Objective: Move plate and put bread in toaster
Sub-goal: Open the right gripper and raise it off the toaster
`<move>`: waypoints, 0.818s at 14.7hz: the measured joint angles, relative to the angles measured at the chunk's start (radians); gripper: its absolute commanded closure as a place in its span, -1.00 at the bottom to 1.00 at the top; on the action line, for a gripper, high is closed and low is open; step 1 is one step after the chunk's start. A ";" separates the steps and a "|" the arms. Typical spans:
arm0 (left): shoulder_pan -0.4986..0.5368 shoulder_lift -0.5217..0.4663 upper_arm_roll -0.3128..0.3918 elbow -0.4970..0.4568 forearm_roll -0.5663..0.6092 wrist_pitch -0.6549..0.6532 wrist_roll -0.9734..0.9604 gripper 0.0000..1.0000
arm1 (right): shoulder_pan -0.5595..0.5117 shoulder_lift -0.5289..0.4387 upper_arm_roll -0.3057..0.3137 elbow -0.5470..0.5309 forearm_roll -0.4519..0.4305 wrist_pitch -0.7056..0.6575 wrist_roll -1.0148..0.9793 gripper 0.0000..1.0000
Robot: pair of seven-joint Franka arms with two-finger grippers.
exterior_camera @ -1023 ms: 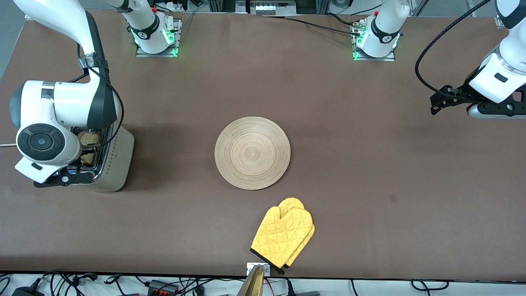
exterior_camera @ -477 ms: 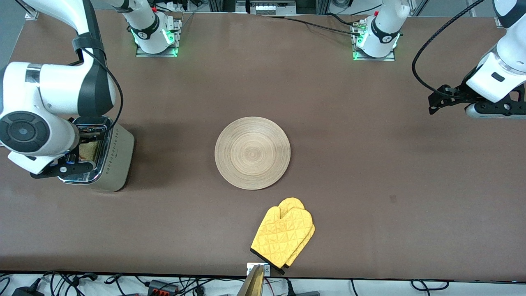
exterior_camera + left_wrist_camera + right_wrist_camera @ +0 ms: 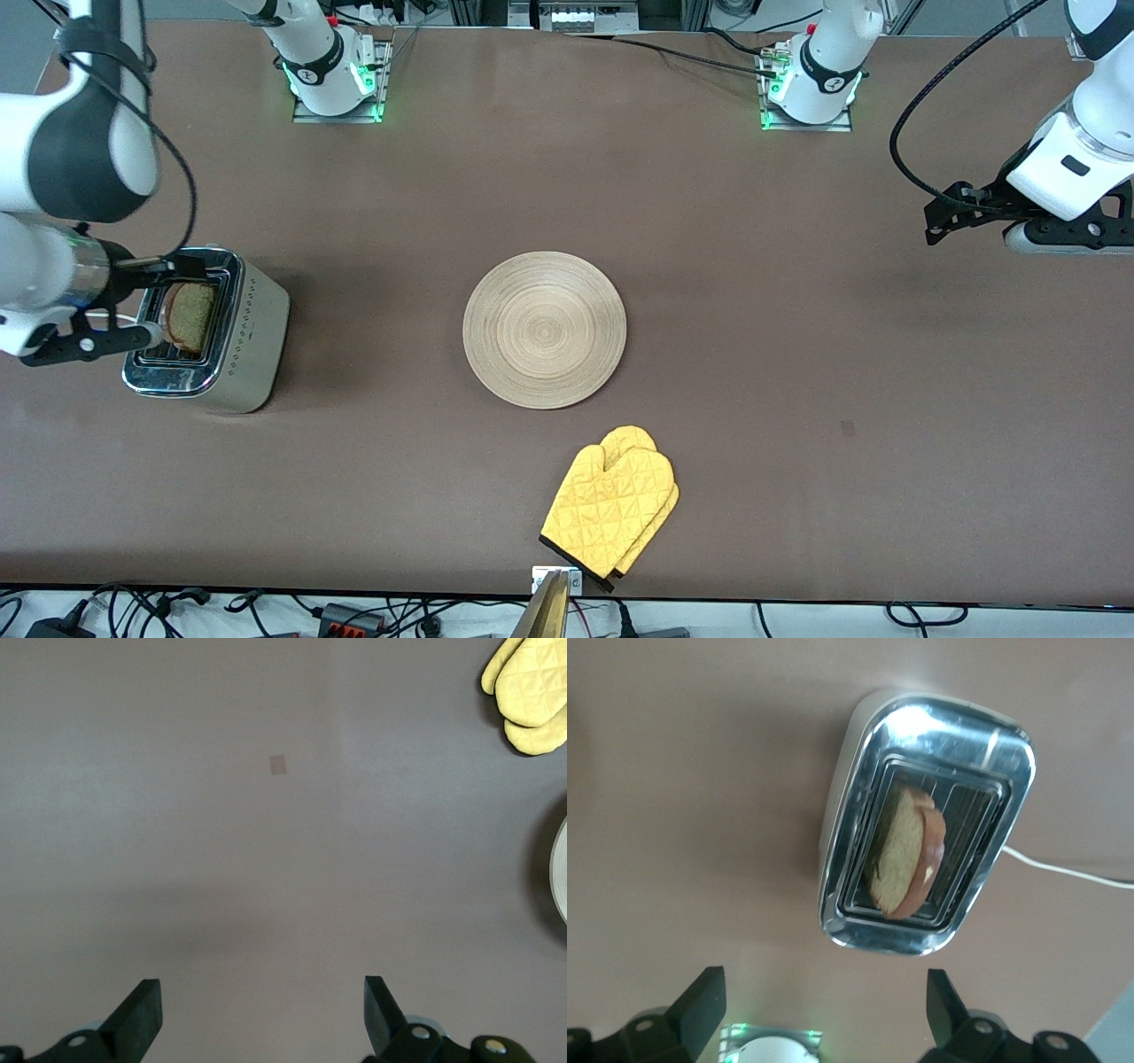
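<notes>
The toaster (image 3: 232,347) stands at the right arm's end of the table, its chrome top (image 3: 859,815) facing up. The bread (image 3: 190,316) stands in a slot, leaning, with its upper part (image 3: 908,855) sticking out. My right gripper (image 3: 173,301) hangs over the toaster, open and holding nothing; in the right wrist view the toaster shows beyond its spread fingers. The round wooden plate (image 3: 544,330) lies flat mid-table with nothing on it. My left gripper (image 3: 943,214) waits open over the left arm's end of the table, also nothing in it (image 3: 263,1010).
A yellow oven mitt (image 3: 611,509) lies nearer the front camera than the plate, by the table edge; the left wrist view catches it (image 3: 530,691) and the plate's rim (image 3: 560,873). The toaster's white cord (image 3: 1063,870) trails off the table end.
My right gripper opened, let go of the bread in the toaster slot and rose away from the toaster. The left arm shifted only slightly.
</notes>
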 measured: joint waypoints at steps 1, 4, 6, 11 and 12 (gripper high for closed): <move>0.000 0.000 0.000 0.007 0.000 -0.004 0.000 -1.00 | -0.006 -0.002 0.000 0.000 0.010 -0.004 -0.006 -1.00; 0.001 0.000 0.000 0.020 0.000 -0.030 0.000 -1.00 | -0.003 0.000 0.009 0.000 0.014 -0.005 -0.008 -1.00; 0.001 0.000 0.000 0.020 0.000 -0.031 -0.001 -1.00 | 0.002 -0.001 0.011 0.001 0.018 -0.004 -0.008 -1.00; 0.002 0.000 0.001 0.033 0.000 -0.031 -0.003 -1.00 | 0.010 -0.049 0.039 -0.010 0.018 0.052 -0.008 -1.00; 0.002 0.001 0.001 0.035 0.000 -0.031 -0.003 -1.00 | 0.002 -0.073 0.063 -0.032 0.012 0.087 -0.007 -1.00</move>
